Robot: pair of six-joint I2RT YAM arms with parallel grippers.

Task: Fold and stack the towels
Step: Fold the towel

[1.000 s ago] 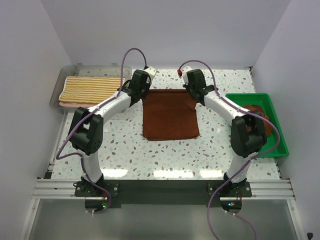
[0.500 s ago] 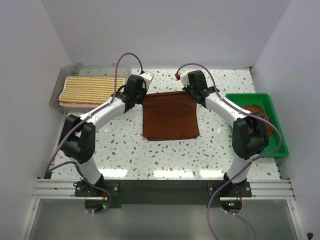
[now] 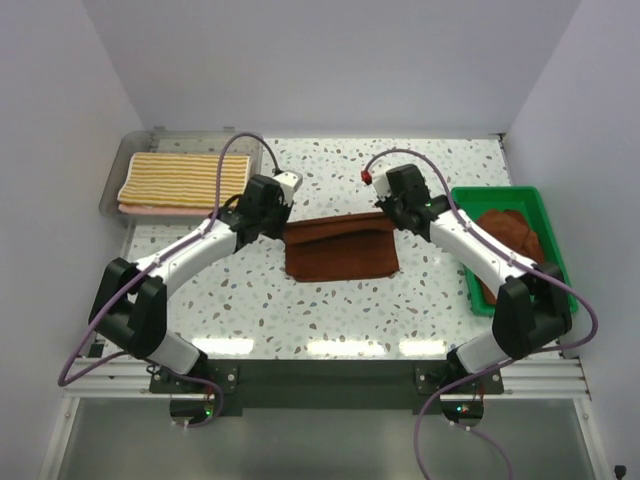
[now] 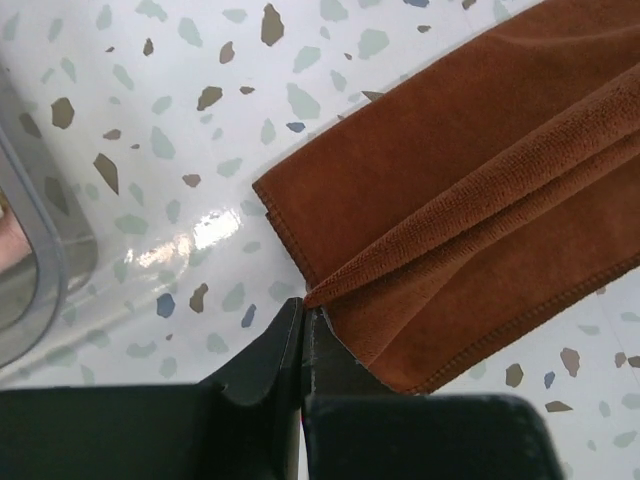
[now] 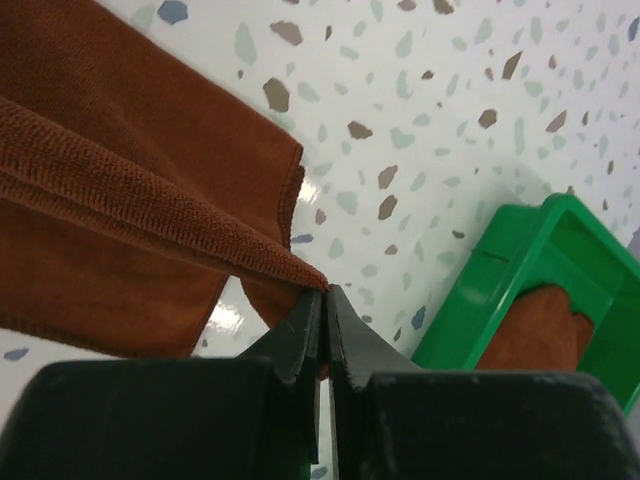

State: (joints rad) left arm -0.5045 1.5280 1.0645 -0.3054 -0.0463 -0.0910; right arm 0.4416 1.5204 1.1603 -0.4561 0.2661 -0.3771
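Speckled white terrazzo tabletop [image 3: 250, 300] inside a plain white-walled booth, both arms reaching out over the middle. The left claw [image 4: 303, 320] is pinched tight on one far corner of the flat rust-brown cloth towel [image 3: 340, 250], and the right claw [image 5: 326, 300] is clamped the same way on the other far corner. That edge is lifted and curled over, so the rest of the towel spreads on the table between the two claws and toward the arm bases.

Off to the left claw's outer side sits a clear grey plastic bin [image 3: 112, 195] holding a folded yellow-and-white striped towel [image 3: 185, 178]. Just outside the right claw is a green plastic tray [image 3: 570, 290] with a second rust-brown towel [image 3: 510, 228] bunched in it.

What I'd worry about: each claw only has a sliver of hem, so a quick pull could let a corner slip out. And if one arm leads the other, the fold probably lands skewed, or the bottom layer drags along.
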